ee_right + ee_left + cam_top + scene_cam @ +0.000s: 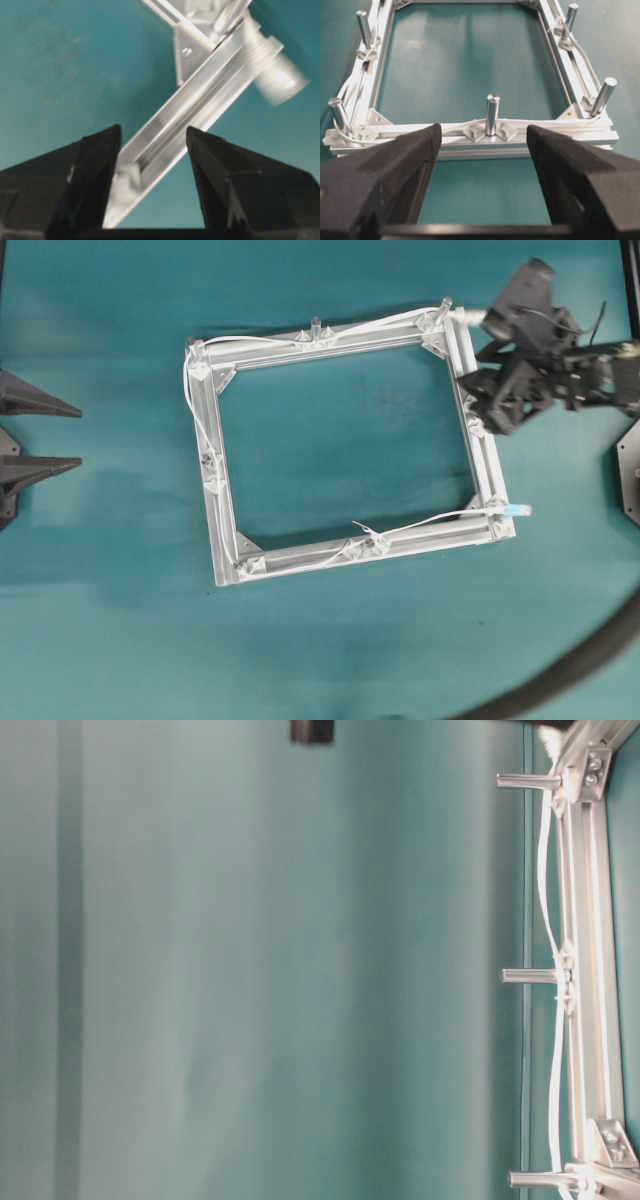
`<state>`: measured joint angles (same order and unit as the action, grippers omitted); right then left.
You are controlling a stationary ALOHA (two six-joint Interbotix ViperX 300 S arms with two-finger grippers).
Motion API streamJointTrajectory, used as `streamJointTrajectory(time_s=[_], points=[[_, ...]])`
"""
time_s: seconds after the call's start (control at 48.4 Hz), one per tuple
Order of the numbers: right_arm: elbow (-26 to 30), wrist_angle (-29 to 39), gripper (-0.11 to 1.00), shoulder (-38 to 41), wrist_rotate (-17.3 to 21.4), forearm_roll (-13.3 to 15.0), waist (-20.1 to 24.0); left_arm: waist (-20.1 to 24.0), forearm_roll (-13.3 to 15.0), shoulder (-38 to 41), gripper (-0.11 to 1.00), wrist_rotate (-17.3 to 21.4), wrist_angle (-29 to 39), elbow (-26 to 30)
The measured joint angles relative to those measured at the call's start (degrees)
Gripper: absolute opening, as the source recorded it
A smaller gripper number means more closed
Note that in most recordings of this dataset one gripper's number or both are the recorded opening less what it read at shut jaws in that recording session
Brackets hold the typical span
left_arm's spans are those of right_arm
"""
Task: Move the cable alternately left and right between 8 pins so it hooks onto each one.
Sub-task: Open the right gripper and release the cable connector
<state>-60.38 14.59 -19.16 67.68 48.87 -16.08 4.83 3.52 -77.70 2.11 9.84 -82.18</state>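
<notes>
Fingers on the right gripper [490, 405] are spread wide with nothing in them, hovering over the frame's [215, 470] right bar. The cable [300, 338] already wraps the top, left and bottom pins, with its plug [516, 510] poking out at the lower right corner (nearest that arm). Left gripper [482, 165] is wide open too, empty, parked off the left side.

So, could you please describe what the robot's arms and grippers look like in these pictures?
Both grippers are matte black. The left gripper has two broad, wedge-shaped fingers with a grainy, foam-like surface, joined by a black crossbar. The right gripper has the same dark, tapered fingers. From overhead, the right arm is an angular black assembly with thin dark wires looping over it.
</notes>
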Motion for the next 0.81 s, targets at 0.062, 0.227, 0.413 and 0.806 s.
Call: streamJointTrajectory(time_s=[0.062,0.227,0.413,0.806], points=[[-2.02,-0.79,0.55,-3.78,0.0,0.0,0.44,0.0,0.0,0.0,0.73,0.0,0.0,0.09],[-5.8,-4.48,0.55,-11.07,-0.97,0.44,1.14,0.09,0.0,0.0,0.73,0.0,0.0,0.09],[-7.47,-13.54,0.55,-13.27,-5.45,3.34,2.11,0.09,0.0,0.0,0.73,0.0,0.0,0.09],[-11.07,-25.22,0.55,-27.6,-11.78,4.66,2.11,0.09,0.0,0.0,0.73,0.0,0.0,0.0]])
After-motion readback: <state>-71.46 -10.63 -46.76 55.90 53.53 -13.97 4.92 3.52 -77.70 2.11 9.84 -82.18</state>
